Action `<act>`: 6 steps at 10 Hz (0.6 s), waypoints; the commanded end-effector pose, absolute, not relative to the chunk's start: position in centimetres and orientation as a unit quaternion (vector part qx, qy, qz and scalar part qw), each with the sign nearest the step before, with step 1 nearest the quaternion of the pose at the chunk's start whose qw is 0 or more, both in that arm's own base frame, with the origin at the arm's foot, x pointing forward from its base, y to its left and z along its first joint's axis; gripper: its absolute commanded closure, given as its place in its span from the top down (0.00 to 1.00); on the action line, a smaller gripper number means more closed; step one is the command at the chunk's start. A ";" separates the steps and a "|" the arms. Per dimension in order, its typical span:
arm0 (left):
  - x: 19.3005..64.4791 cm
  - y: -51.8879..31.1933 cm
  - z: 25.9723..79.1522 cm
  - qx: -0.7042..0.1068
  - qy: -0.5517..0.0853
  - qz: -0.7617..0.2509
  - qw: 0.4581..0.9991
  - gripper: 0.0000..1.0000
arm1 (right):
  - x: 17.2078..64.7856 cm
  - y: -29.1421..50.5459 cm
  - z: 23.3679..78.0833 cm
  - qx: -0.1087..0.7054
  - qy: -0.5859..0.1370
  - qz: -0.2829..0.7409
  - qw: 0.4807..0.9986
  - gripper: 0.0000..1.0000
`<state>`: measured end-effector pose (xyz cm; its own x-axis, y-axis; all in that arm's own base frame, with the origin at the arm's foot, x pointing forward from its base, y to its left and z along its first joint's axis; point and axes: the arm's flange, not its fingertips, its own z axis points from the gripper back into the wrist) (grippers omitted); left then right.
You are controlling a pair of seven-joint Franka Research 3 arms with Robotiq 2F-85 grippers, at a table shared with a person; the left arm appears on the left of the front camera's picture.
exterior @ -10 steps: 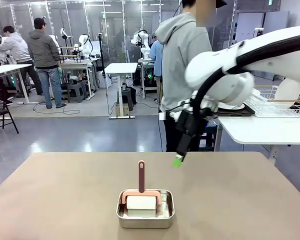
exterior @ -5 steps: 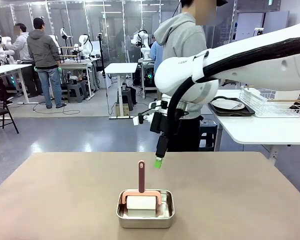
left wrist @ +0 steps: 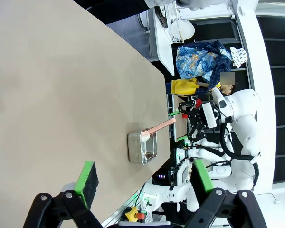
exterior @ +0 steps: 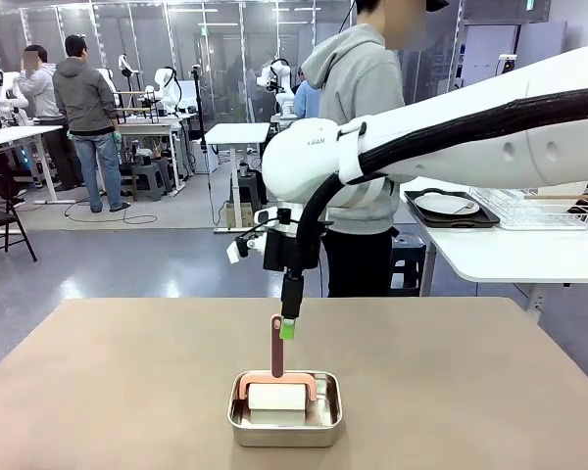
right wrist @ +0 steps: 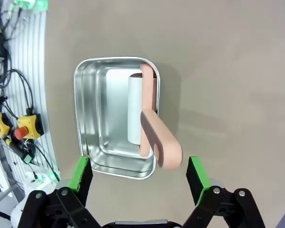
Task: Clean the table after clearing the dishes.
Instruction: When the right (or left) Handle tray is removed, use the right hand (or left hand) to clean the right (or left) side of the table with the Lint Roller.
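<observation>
The table [exterior: 127,392] has a plain beige-brown top. At its middle front stands a steel pan [exterior: 284,423] that holds a white roller [exterior: 276,397] with an upright pink handle [exterior: 276,348]. My right gripper [exterior: 288,328] hangs open just beside the handle's top; seen from its wrist, the handle [right wrist: 157,140] rises between the spread green fingertips of the right gripper [right wrist: 139,178], touching neither. My left gripper [left wrist: 145,178] is open and holds nothing, off over the table [left wrist: 61,85], far from the pan [left wrist: 142,147]. The dishes [exterior: 448,205], a white plate on a dark tray, rest on the white side table.
A person in a grey hoodie [exterior: 358,108] stands at the table's far edge behind my right arm. The white side table [exterior: 514,255] at the right carries a wire rack [exterior: 534,208]. Bare tabletop surrounds the pan on every side.
My right arm has swept leftward across the table and lowered, bringing its open fingers from the right of the pan to the top of the pink handle.
</observation>
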<state>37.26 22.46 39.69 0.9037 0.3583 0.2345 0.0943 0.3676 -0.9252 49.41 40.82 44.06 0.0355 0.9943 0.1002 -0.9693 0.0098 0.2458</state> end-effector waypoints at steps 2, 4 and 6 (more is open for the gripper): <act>36.9 22.6 39.8 -0.557 -0.201 0.079 0.802 1.00 | 48.9 42.9 43.4 0.085 0.067 0.691 0.715 1.00; 36.9 22.6 39.8 -0.557 -0.201 0.079 0.802 1.00 | 48.8 43.7 42.9 0.086 0.084 0.693 0.711 1.00; 36.9 22.6 39.8 -0.557 -0.201 0.079 0.802 1.00 | 48.8 44.0 42.5 0.090 0.091 0.693 0.709 1.00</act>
<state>37.26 22.47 39.69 0.9036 0.3584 0.2345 0.0943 0.3676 -0.9252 48.77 43.20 42.20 0.0140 0.9996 0.0243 -0.9672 0.0073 0.2538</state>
